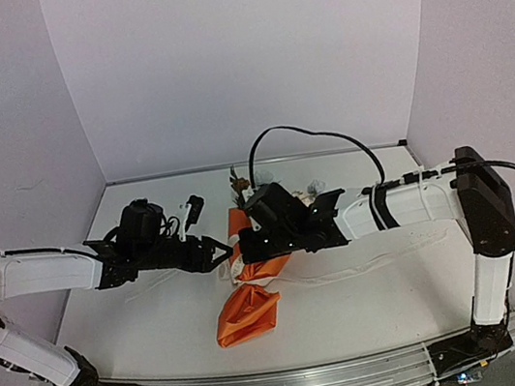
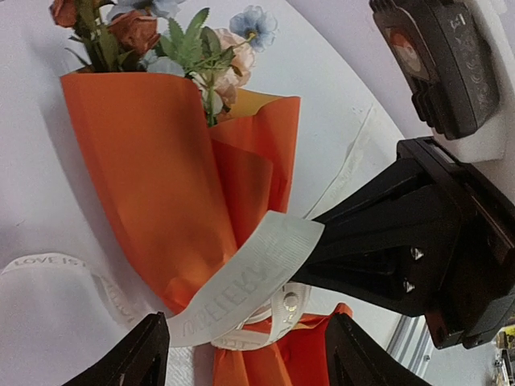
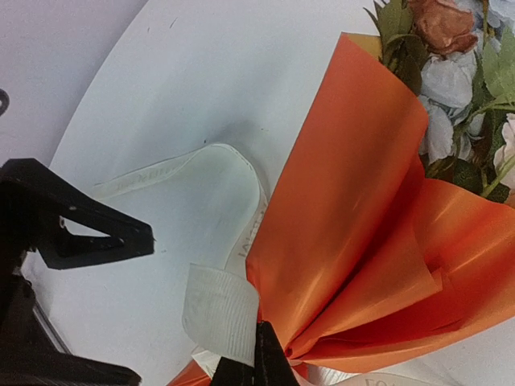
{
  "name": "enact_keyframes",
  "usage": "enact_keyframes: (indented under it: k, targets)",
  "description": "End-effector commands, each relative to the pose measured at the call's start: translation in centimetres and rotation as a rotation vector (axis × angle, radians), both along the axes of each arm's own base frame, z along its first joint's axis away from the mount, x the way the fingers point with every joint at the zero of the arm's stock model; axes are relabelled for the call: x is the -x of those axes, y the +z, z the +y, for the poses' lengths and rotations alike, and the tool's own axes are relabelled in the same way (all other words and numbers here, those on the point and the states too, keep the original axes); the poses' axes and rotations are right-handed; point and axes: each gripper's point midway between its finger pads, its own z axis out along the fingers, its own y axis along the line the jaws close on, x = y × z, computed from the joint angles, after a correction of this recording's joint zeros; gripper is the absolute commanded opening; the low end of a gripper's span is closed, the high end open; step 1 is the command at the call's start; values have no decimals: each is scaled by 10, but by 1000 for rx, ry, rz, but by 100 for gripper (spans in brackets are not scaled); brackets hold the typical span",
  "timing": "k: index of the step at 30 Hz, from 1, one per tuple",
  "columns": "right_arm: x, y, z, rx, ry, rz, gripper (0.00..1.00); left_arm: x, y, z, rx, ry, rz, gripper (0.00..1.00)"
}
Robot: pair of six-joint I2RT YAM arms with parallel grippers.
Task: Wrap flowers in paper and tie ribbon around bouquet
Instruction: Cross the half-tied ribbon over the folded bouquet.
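Left gripper (image 2: 245, 342), jaws spread, straddles the pinched waist of the bouquet (image 2: 153, 185), which lies on the table (image 1: 373, 302) between both arms, blossoms (image 2: 133, 28) toward the far side. My right gripper (image 2: 322, 232), pressed together, pinches the ribbon (image 2: 241, 289) across that waist, apparently holding the wrap snug so I can take the strand with the left.

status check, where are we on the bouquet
left gripper open at the bouquet waist. right gripper shut on the ribbon. ribbon wraps the waist, grippers crowded close.
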Motion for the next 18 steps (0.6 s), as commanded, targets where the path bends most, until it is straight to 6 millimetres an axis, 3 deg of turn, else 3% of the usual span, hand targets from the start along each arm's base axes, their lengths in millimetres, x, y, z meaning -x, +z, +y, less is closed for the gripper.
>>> enact_keyframes:
  k: [1,10,18]
  targets:
    - [-6,33,-10,-79,-82,-21,0,-1,26,-25,80,-82,-84,69]
    - [-9,29,-19,-97,-122,16,0,7,9,-39,64,-122,-63,64]
    - [-9,27,-25,-102,-148,26,0,9,-3,-54,22,-134,-65,53]
